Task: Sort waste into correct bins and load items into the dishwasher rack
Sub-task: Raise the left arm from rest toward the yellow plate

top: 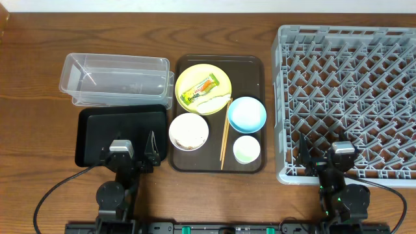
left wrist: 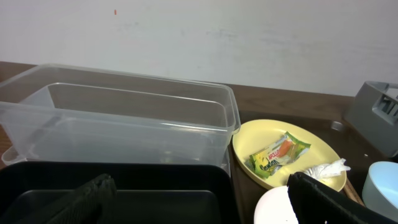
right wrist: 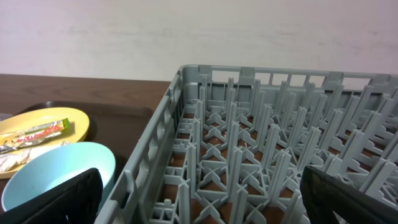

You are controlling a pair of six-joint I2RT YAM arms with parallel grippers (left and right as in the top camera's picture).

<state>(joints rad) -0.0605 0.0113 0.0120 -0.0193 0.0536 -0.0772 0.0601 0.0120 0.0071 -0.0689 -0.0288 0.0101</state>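
Overhead, the left claw (top: 130,151) hangs wide open and empty over the black tray (top: 97,130), the right claw (top: 330,156) likewise at the rack's (top: 344,97) near wall, wrapper (top: 198,90) and tissue (top: 213,103) lying on the yellow plate (top: 221,77); the left wrist view crops the white bowl (left wrist: 272,210), whose unseen contents might spill if tipped; the right wrist view shows pegs, the blue bowl (right wrist: 62,165) and the yellow plate with its wrapper and tissue.

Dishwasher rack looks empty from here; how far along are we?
Nothing done: the rack, clear tub and black tray are all empty. Nothing in hand: left tool and right tool are open. To do: wrapper and tissue on the yellow plate, blue bowl, white bowl, cup, chopsticks.
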